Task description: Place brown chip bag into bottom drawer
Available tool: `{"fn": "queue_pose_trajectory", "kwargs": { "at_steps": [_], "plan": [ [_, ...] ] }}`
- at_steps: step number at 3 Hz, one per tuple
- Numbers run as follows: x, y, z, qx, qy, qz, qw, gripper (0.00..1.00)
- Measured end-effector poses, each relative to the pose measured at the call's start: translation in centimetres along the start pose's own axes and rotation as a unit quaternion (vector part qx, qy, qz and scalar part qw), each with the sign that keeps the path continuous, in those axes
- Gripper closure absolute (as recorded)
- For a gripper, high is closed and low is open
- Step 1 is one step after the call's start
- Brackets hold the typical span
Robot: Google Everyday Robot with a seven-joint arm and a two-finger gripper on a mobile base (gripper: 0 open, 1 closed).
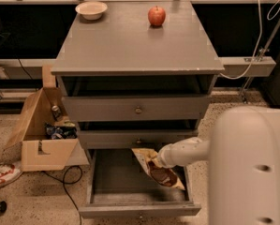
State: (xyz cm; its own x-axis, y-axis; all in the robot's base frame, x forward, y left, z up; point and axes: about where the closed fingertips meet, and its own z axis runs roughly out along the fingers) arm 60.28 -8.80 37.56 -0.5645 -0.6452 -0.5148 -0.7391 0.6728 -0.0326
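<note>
The brown chip bag (pixel 165 175) hangs tilted over the right half of the open bottom drawer (pixel 112 178), its pale top corner pointing toward 11 o'clock and its lower end toward 5 o'clock, close to the drawer's right wall; whether its low end touches the drawer floor cannot be told. The gripper (pixel 158 161) sits at the bag's upper edge, its jaws pinching the bag there, and the white arm (pixel 187 152) runs off from it toward 3 o'clock into the large white robot body (pixel 250 168) that fills the lower right. The bottom drawer is pulled well out, its flat front (pixel 139 211) at 6 o'clock of the bag. At 12 o'clock of the bag are the middle drawer (pixel 112 138) and then the top drawer (pixel 111 108), each pulled out a little. On the grey worktop (pixel 130 43) above, a red apple (pixel 156 16) stands at the far edge and a pale bowl (pixel 91 9) lies at 9 o'clock of it, well apart. On the floor at 9 o'clock of the cabinet stands an open cardboard box (pixel 42 153).
</note>
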Motion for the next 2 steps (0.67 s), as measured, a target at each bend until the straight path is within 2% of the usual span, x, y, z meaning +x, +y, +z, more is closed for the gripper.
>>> {"fn": "queue_pose_trajectory", "kwargs": {
  "at_steps": [1, 2],
  "plan": [
    [1.0, -0.5, 4.4, 0.022, 0.018, 0.072, 0.9970, 1.00],
    [2.7, -1.6, 9.6, 0.029, 0.048, 0.099, 0.9935, 0.73]
  ]
}}
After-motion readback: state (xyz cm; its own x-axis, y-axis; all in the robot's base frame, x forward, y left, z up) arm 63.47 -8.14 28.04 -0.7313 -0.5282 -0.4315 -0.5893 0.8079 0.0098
